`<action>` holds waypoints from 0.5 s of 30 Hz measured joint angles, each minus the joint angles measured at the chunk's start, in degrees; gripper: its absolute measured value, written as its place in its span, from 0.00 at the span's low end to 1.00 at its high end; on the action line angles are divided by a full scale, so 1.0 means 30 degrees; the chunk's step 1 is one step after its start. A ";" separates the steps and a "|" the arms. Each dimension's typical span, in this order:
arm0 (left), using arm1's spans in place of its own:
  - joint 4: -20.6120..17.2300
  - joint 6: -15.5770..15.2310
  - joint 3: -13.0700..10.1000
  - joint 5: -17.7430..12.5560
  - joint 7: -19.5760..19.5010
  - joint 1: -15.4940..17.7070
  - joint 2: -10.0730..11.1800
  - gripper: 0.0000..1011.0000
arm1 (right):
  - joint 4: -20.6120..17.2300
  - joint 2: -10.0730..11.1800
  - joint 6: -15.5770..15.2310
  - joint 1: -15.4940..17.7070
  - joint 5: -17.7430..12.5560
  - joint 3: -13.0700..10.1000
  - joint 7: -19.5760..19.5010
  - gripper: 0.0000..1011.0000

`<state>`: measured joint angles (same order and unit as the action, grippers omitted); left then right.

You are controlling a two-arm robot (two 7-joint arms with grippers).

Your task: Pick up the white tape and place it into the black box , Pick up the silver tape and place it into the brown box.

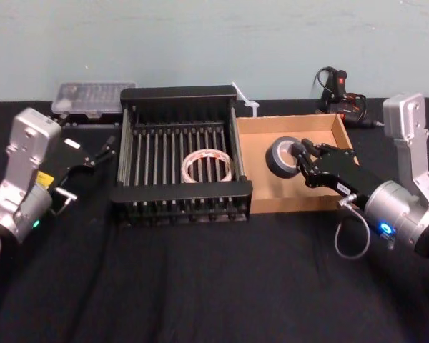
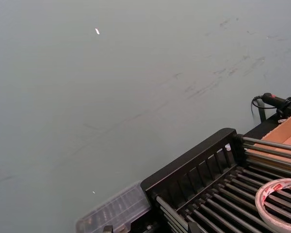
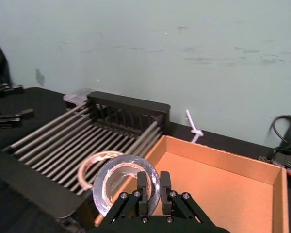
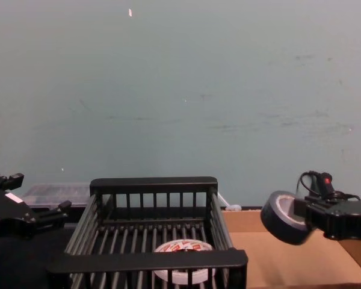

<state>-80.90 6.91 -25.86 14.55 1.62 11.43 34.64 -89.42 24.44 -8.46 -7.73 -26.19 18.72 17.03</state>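
The right end effector (image 1: 301, 158) is clenched on the silver tape (image 1: 282, 156), its fingers (image 3: 142, 187) pinching the roll's wall on the side nearest the arm. In the chest view the roll (image 4: 282, 225) hangs tilted in the air above the brown box (image 4: 301, 260), clear of its floor. From the head view it sits over the box's left part, near the wall shared with the black box (image 1: 180, 191). The white tape (image 1: 207, 166) lies flat on the slatted floor of the black box, right of centre. The left end effector (image 1: 93, 155) hovers over the bench (image 1: 200, 279) just left of the black box, its fingers spread apart and holding nothing. A clear plastic case (image 1: 93, 98) sits behind it, by the wall.
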 joint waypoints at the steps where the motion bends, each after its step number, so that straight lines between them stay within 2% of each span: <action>1: 0.0000 0.0000 -0.0001 0.0001 0.0000 0.0000 0.0000 0.99 | 0.0237 -0.0134 -0.0069 -0.0159 0.0109 -0.0021 -0.0076 0.16; 15: 0.0000 0.0000 -0.0002 0.0001 0.0000 0.0001 0.0000 0.99 | 0.2576 -0.1154 -0.0727 -0.1809 0.0776 -0.0201 -0.0216 0.16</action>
<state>-80.90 6.91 -25.87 14.55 1.62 11.43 34.64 -81.69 20.98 -10.64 -13.15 -23.86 18.12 16.38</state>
